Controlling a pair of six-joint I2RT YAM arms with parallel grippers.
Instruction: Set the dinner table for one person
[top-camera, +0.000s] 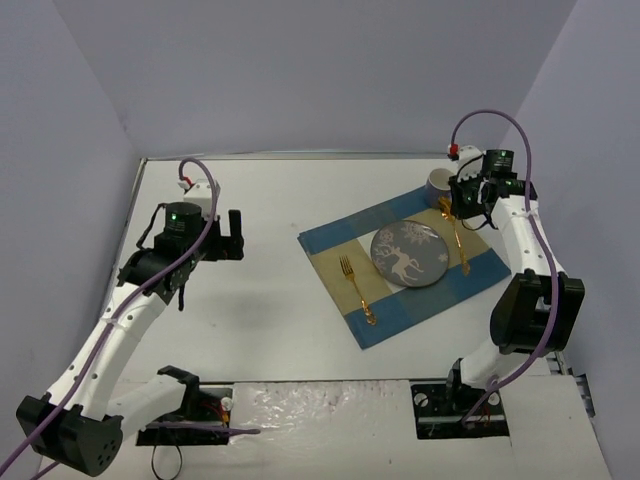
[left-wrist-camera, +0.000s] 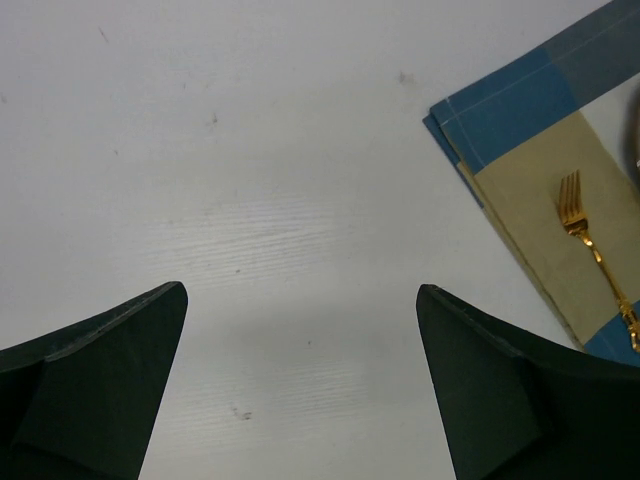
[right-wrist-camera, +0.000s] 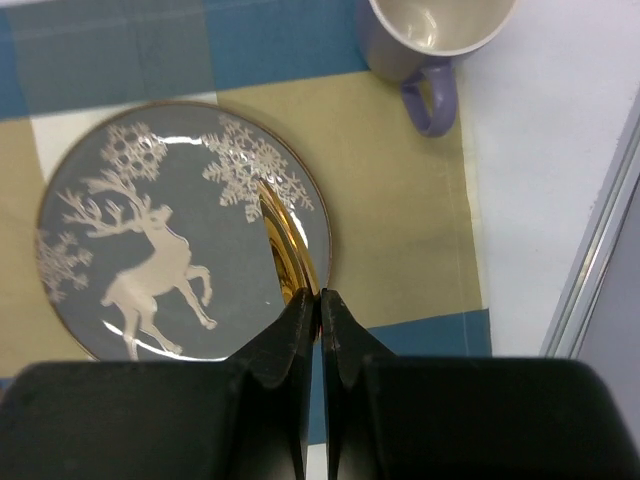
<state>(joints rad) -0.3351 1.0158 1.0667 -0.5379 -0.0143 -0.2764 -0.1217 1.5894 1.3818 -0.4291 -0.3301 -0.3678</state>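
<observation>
The white dinner table (top-camera: 250, 200) carries a blue-and-beige checked placemat (top-camera: 470, 272). On the placemat sits a grey plate (top-camera: 408, 255) with a white deer. A gold fork (top-camera: 357, 288) lies to the plate's left. My right gripper (right-wrist-camera: 321, 295) is shut on the end of a gold utensil (right-wrist-camera: 283, 245), a knife or a spoon. The utensil (top-camera: 460, 245) runs along the plate's right edge, and I cannot tell whether it touches the mat. My left gripper (left-wrist-camera: 300, 288) hangs open and empty over bare table, left of the placemat (left-wrist-camera: 520, 190) and fork (left-wrist-camera: 590, 250).
A lilac mug (top-camera: 438, 183) stands at the placemat's far right corner, just behind my right gripper (top-camera: 468, 205); in the right wrist view the mug (right-wrist-camera: 440, 40) has its handle toward me. The table's metal rim (right-wrist-camera: 600, 260) runs close on the right.
</observation>
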